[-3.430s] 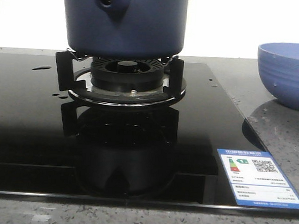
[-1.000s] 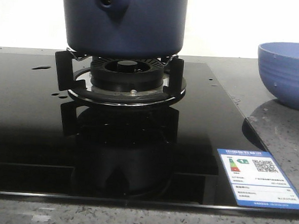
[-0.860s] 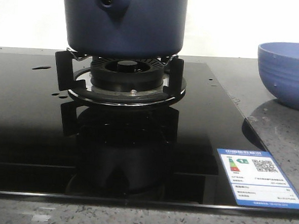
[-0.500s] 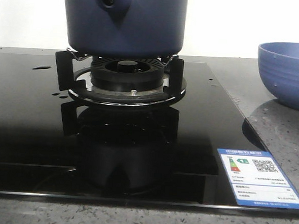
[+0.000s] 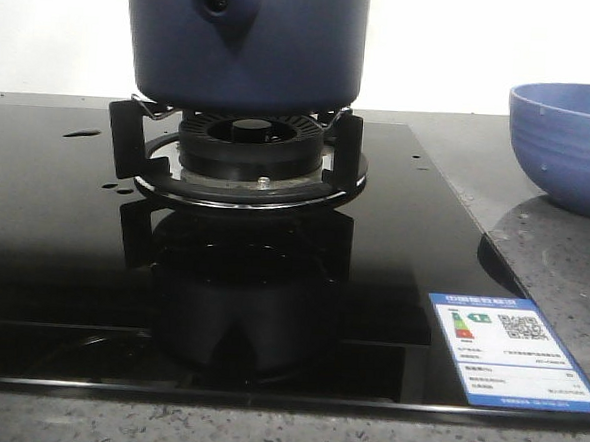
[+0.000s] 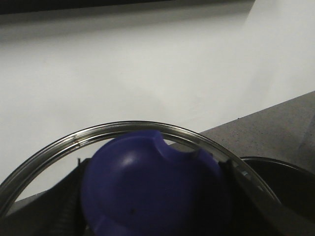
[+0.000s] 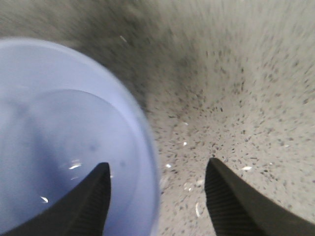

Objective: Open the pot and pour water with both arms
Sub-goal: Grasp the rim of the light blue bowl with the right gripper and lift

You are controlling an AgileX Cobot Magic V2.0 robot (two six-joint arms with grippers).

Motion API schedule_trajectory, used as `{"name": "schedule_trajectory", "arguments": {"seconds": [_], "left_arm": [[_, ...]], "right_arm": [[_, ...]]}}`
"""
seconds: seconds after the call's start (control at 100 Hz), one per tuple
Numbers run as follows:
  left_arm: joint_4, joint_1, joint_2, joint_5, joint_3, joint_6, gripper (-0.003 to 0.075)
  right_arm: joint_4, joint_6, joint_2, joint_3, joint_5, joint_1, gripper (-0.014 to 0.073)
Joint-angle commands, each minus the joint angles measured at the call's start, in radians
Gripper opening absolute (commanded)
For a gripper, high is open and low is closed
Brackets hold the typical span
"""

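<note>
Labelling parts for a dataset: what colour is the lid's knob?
Dark blue; the knob shows best in the left wrist view.

A black glass hob (image 5: 52,256) fills most of the front view, with a round burner (image 5: 248,143) and black pan supports (image 5: 126,141) at its upper middle. A blue-and-white energy label (image 5: 512,360) sits at its lower right corner. A light blue bowl (image 5: 570,143) stands at the right edge on the speckled grey tabletop (image 5: 563,267).

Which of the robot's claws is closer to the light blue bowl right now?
The right one. Its claw hangs open right above the bowl, one finger over the inside, the other over the counter. The left claw is elsewhere, gripping the blue knob of a glass lid.
</note>
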Motion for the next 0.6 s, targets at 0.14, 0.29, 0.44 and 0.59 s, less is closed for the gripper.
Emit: {"name": "schedule_trajectory", "arguments": {"seconds": [0.14, 0.29, 0.44, 0.59], "left_arm": [[-0.047, 0.001, -0.038, -0.041, -0.038, -0.003, 0.0388], [-0.047, 0.001, -0.038, -0.041, -0.038, -0.003, 0.0388], [-0.047, 0.001, -0.038, -0.041, -0.038, -0.003, 0.0388], [-0.047, 0.001, -0.038, -0.041, -0.038, -0.003, 0.0388]], "right_arm": [[0.039, 0.002, 0.052, -0.037, -0.010, -0.006, 0.0269], [0.043, 0.002, 0.052, -0.047, -0.009, -0.006, 0.0010], [0.050, 0.002, 0.052, -0.082, 0.015, -0.006, -0.0072], [0.088, 0.002, 0.052, -0.153, 0.081, -0.006, -0.0072]]}}
